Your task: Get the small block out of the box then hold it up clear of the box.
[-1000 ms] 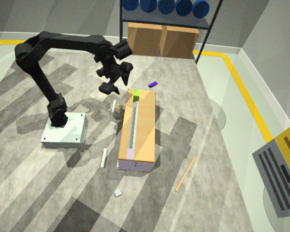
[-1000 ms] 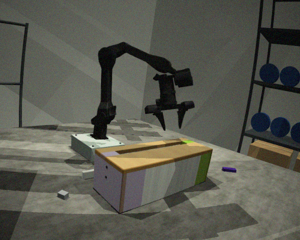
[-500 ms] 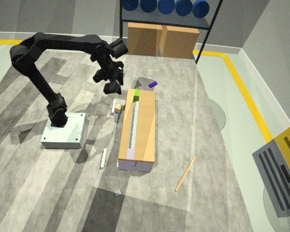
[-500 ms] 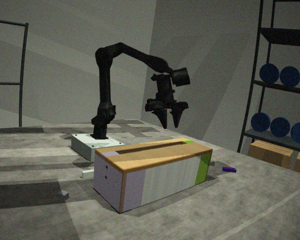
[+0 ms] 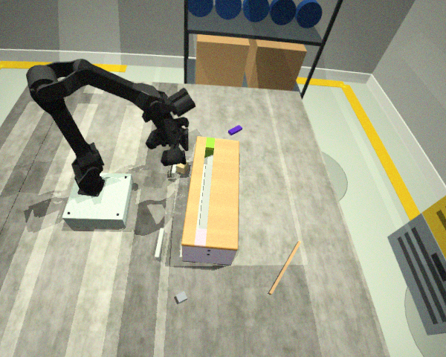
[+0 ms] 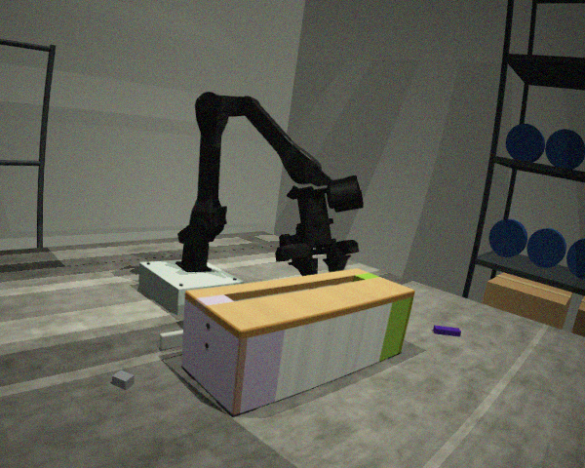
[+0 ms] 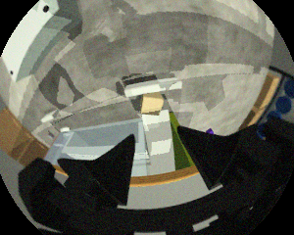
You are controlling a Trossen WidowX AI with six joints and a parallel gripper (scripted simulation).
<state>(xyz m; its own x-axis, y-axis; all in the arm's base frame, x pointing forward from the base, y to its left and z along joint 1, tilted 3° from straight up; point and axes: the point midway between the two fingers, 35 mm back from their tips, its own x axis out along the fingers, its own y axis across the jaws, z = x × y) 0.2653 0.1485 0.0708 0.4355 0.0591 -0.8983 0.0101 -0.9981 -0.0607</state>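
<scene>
The small tan block (image 5: 181,168) (image 7: 152,104) lies on the table just outside the box's clear front, near the green end. It is hidden behind the box in the exterior view. The box (image 5: 223,192) (image 6: 308,307) (image 7: 171,177) stands upright with an orange top, a long slot, a green end and a pale lilac end. My gripper (image 5: 183,154) (image 6: 321,269) (image 7: 156,133) is open and empty, pointing down low beside the box's green end, close to the block. The block shows beyond the gap between the fingertips in the wrist view; no finger visibly touches it.
A white bar (image 5: 173,170) (image 7: 152,88) lies right beside the block, on the side away from the box. Another white bar (image 5: 159,242) (image 6: 171,340), a grey block (image 5: 181,297) (image 6: 123,379), a purple block (image 5: 235,129) (image 6: 447,331) and an orange stick (image 5: 285,268) lie around the box.
</scene>
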